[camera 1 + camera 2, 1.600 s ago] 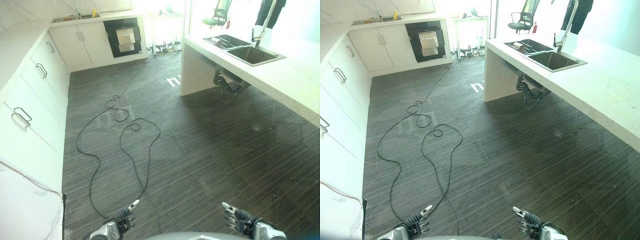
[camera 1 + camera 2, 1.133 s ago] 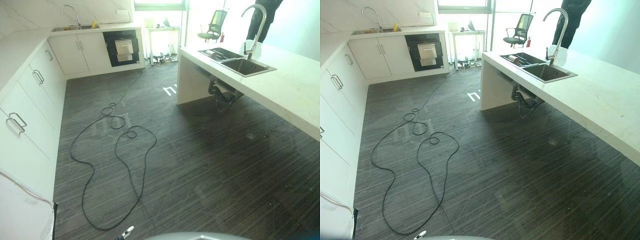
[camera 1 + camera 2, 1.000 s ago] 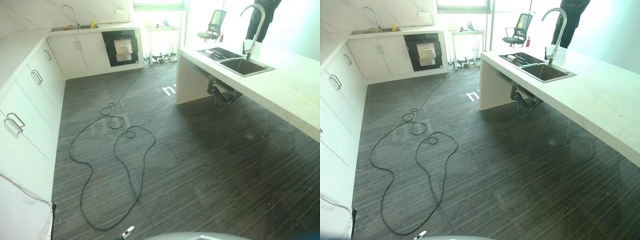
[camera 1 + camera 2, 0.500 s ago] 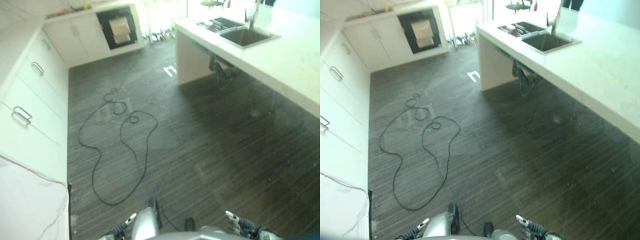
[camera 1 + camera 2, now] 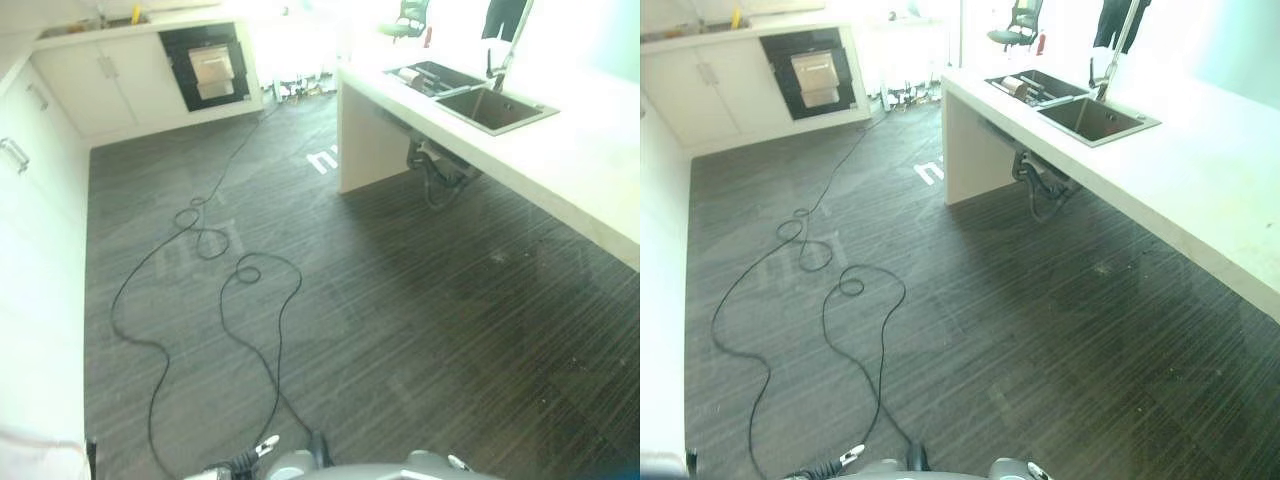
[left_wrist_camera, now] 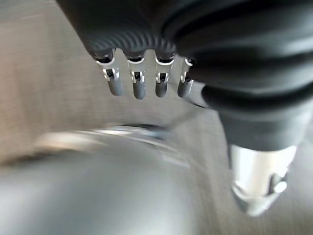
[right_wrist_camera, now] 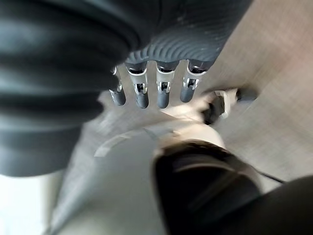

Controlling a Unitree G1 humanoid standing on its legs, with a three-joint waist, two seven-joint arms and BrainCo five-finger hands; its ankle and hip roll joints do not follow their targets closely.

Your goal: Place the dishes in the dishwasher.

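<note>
1. A dark striped floor [image 5: 400, 300] separates the robot from the white counter [image 5: 1200, 170] ahead on its right.
2. The built-in dishwasher [image 5: 208, 66] stands in the far cabinets.
3. Dishes [image 5: 1025, 88] lie in the counter's sink tray, far beyond both hands, nearer the right.
4. Left hand [image 6: 142, 83] and right hand [image 7: 151, 88] hang empty, fingers straight.
5. No legible writing.

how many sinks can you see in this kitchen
2: one sink set in the island counter on the right, and one sink in the far counter at the back left, partly washed out by glare.
</note>
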